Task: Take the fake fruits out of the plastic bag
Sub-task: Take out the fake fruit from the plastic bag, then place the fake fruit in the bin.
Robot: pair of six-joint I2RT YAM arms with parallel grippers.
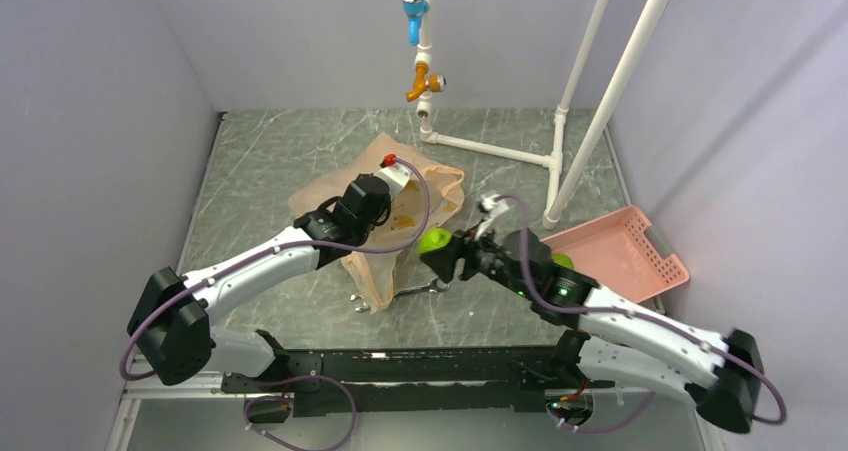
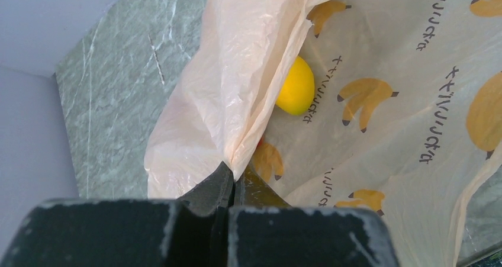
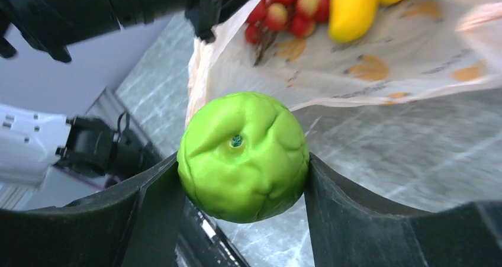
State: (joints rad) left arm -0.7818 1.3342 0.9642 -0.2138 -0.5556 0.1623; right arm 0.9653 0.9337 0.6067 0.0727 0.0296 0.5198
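The peach-orange plastic bag (image 1: 437,183) lies mid-table with its mouth held up. My left gripper (image 2: 237,175) is shut on the bag's (image 2: 385,101) edge, pinching a fold of film. A yellow fruit (image 2: 296,86) sits inside it. My right gripper (image 3: 241,163) is shut on a green round fruit (image 3: 243,154), held above the table just outside the bag's (image 3: 367,71) mouth. Inside the bag lie a red grape bunch (image 3: 284,9) and a yellow elongated fruit (image 3: 352,9). In the top view the green fruit (image 1: 435,240) hangs right of the bag.
A pink slotted basket (image 1: 640,261) stands at the right with a green fruit (image 1: 563,261) in it. A white pipe frame (image 1: 500,151) rises behind the bag. A metal tool (image 1: 420,289) lies on the table under the right gripper.
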